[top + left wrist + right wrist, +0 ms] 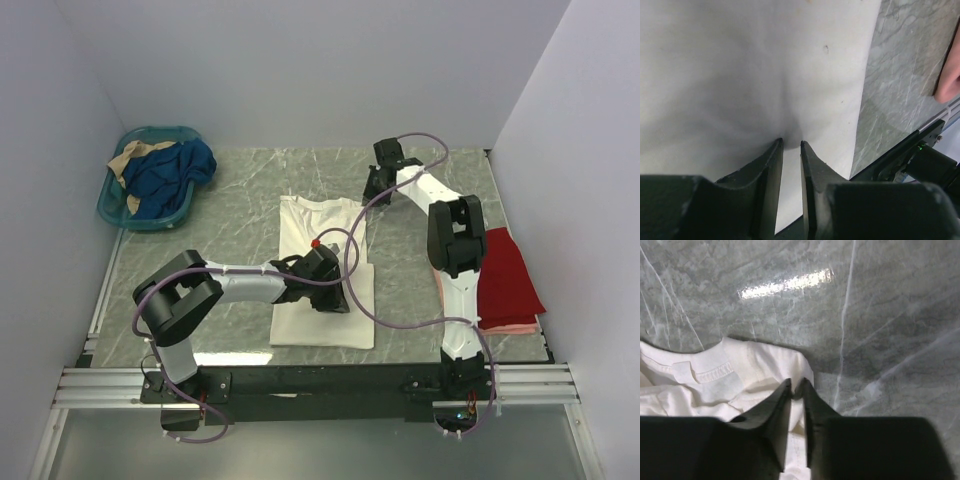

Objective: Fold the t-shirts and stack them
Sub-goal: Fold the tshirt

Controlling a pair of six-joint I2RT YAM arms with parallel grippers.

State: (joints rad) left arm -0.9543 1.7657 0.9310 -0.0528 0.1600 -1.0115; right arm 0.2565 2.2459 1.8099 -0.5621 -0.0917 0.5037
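- Top view: the cream t-shirt (320, 225) lies mid-table (240, 210), sides folded in. The left gripper (335, 295) sits on its near half, the right gripper (375, 185) at its far right corner. The red t-shirt (505, 270) is stacked on the pink t-shirt (510, 325) over at the right edge. The teal basket (110, 210) sits far left.
- Left wrist: the jaws are nearly together, with nothing between them, over the flat cream cloth (740, 75), pretty sure.
- Right wrist: the jaws are clamped on the shirt's edge (715, 385), right of the collar, with bare table (880, 315) beyond.
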